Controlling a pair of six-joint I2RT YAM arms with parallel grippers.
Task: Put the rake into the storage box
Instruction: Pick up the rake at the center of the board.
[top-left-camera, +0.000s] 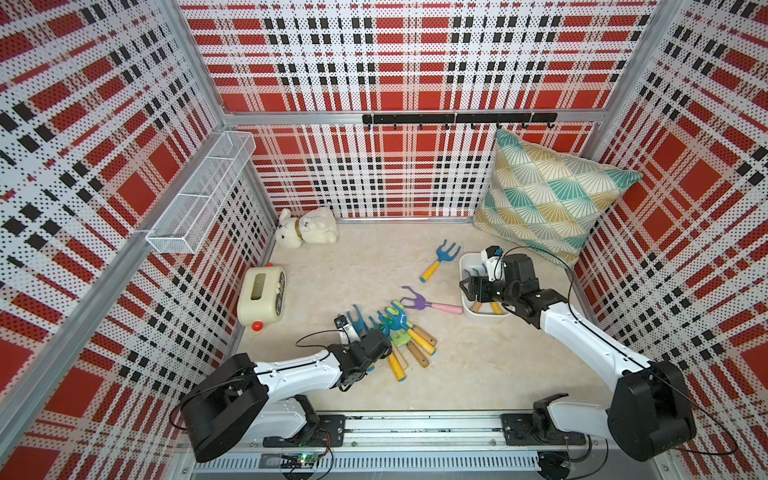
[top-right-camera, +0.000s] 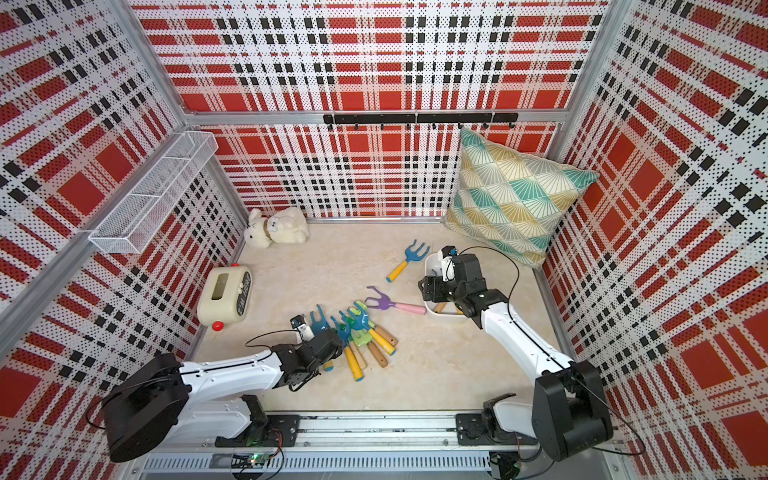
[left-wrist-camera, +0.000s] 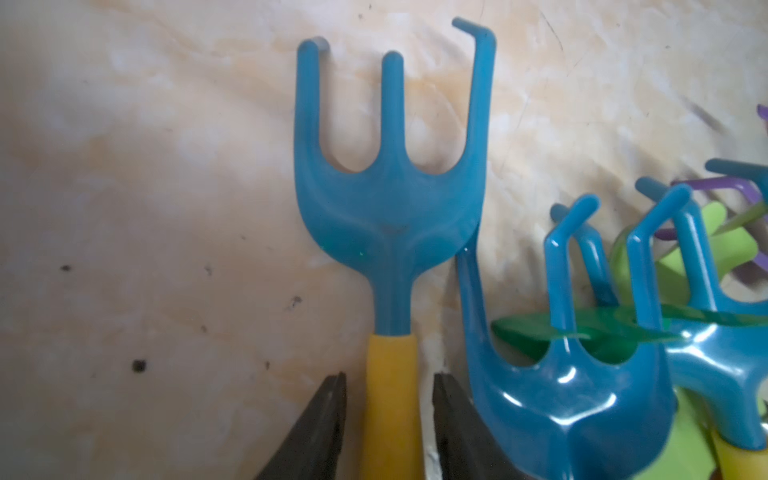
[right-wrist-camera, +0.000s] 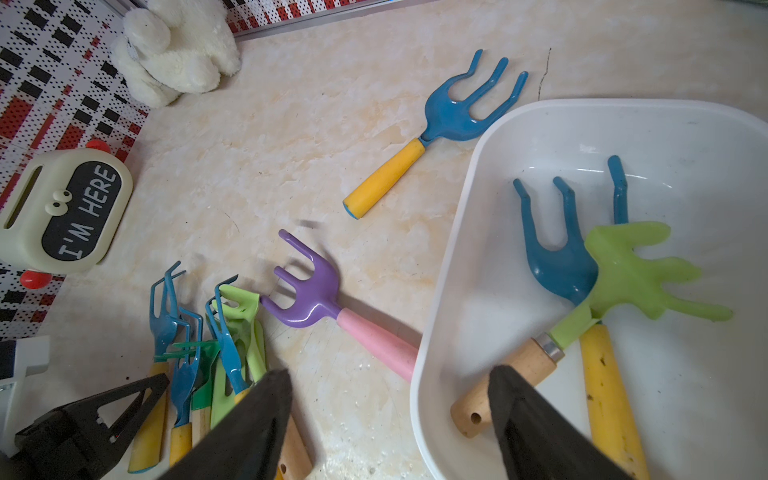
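While flat on floor (top-left-camera: 457, 374) by pile (top-left-camera: 403, 332), apart from storage box (right-wrist-camera: 478, 249), found blue rake (left-wrist-camera: 390, 199) straddled at handle by L gripper (left-wrist-camera: 388, 386), slim gaps, unclamped; R gripper (right-wrist-camera: 390, 370) agape, empty, over box rim.

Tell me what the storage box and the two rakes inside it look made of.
Storage box: likely plastic, smooth white, with soft glossy highlights on its walls.
Green rake: matte head, plastic or painted metal; bare wooden handle, shiny metal collar.
Blue rake: smooth head, same doubt; matte yellow handle, material unclear.
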